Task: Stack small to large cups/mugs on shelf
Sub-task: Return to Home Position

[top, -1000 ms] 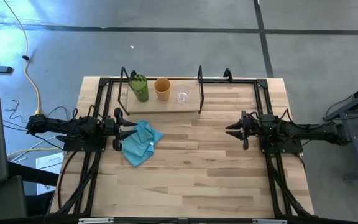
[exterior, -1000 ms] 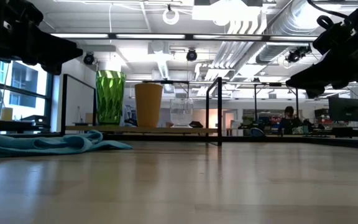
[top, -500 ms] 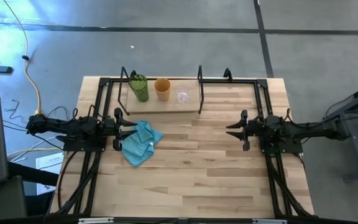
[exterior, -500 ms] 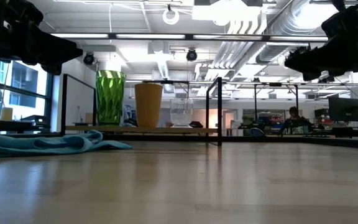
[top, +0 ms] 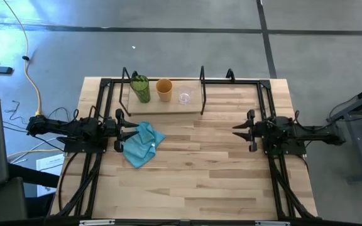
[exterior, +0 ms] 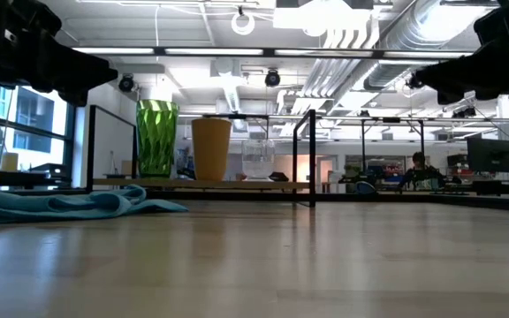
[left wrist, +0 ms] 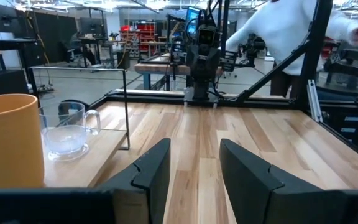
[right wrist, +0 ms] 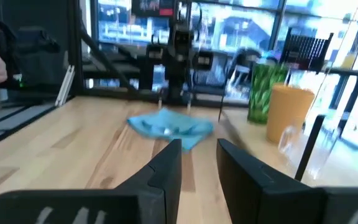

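Three cups stand in a row on the shelf (top: 162,103) at the table's far side: the green tumbler (top: 141,88), the orange-tan cup (top: 164,90) and the clear glass cup (top: 184,96), each upright on its base. The low view shows the green tumbler (exterior: 156,138), the orange cup (exterior: 211,148) and the glass cup (exterior: 258,160). My left gripper (top: 128,129) hovers open at the table's left, beside the blue cloth. My right gripper (top: 241,131) hovers open at the table's right, well clear of the shelf. My left gripper (left wrist: 194,168) and my right gripper (right wrist: 199,163) hold nothing.
A light blue cloth (top: 142,144) lies crumpled on the table next to the left gripper. Black wire posts (top: 202,81) rise at the shelf's ends. A black frame rail (top: 244,80) runs along the table's far edge. People show in the room beyond.
My right arm has drawn back toward the table's right edge and risen, climbing toward the top of the low view. Its fingers have stayed open. The left arm, the cups and the cloth have kept still.
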Available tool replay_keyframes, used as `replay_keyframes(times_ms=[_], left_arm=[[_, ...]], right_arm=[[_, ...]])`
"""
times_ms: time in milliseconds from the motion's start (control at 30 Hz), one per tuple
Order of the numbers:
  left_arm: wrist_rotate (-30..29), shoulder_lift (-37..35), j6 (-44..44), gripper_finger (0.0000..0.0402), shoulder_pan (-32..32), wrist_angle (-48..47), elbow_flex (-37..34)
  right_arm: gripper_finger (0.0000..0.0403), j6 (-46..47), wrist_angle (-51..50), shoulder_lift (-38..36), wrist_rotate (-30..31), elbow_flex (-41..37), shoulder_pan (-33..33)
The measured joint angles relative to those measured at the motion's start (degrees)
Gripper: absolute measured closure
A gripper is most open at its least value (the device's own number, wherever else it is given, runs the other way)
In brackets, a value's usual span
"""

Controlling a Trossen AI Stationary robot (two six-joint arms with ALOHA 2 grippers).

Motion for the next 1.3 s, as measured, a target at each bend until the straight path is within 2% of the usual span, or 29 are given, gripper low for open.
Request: replay_keyframes(times_ms=[667,800,933,1133,1300], left_arm=[[-1.60,0.00,4.53,0.0273,0.00,0.22,0.00],[-4.99,-0.14,5.56,0.0273,-0.04,0.73,0.00],[-7.28,-0.17,7.87,0.0273,0.00,2.47,0.00],[-7.39,-0.17,10.99,0.0273,-0.01,8.07,0.00],[-8.09,-0.17,12.60,0.0273,-0.02,9.19,0.00]], right_arm=[[0.0312,-2.11,0.19,0.13,4.04,0.02,-0.02],[0.0312,-2.05,0.19,0.15,4.04,0.02,-0.02],[0.0312,-1.89,0.19,0.18,4.04,0.02,-0.02],[0.0312,-0.55,0.12,0.20,3.47,0.02,-0.02],[0.0312,-0.37,0.01,0.24,2.74,0.02,-0.02]])
